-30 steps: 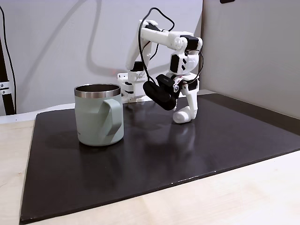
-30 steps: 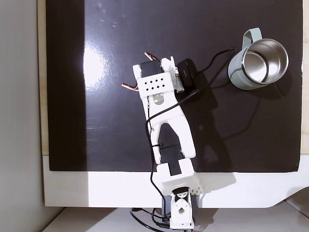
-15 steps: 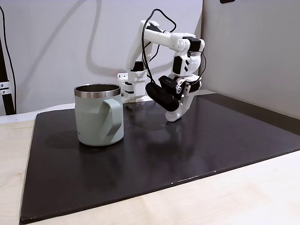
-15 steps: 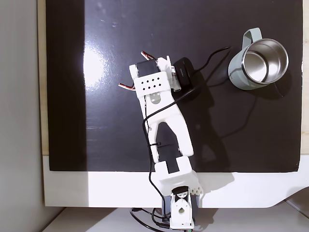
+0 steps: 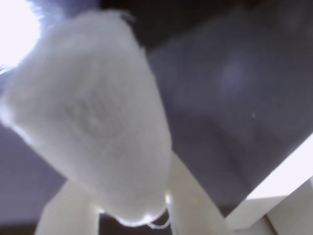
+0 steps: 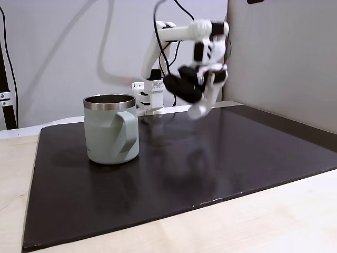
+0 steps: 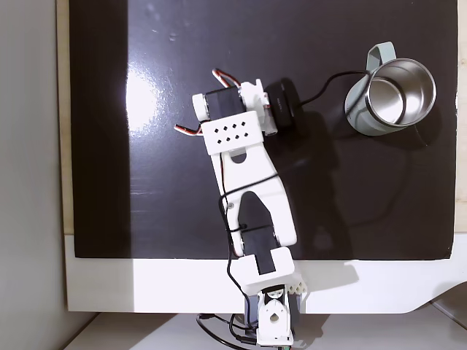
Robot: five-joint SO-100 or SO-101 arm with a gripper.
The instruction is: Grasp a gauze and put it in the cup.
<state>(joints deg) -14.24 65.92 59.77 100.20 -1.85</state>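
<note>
The gripper (image 6: 198, 109) hangs above the dark mat (image 6: 221, 158), fingers pinched on the gauze (image 5: 93, 122), the cup (image 6: 111, 129) off to its right

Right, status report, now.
Claw shut on gauze, raised above the mat. Cup upright, apart from the claw. Nothing between them.

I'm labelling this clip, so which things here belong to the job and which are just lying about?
In the job:
- gauze, held between the jaws of the gripper
- cup, standing upright with nothing in it

Just there:
- black mat
- wooden table
- the arm's black cable
</note>
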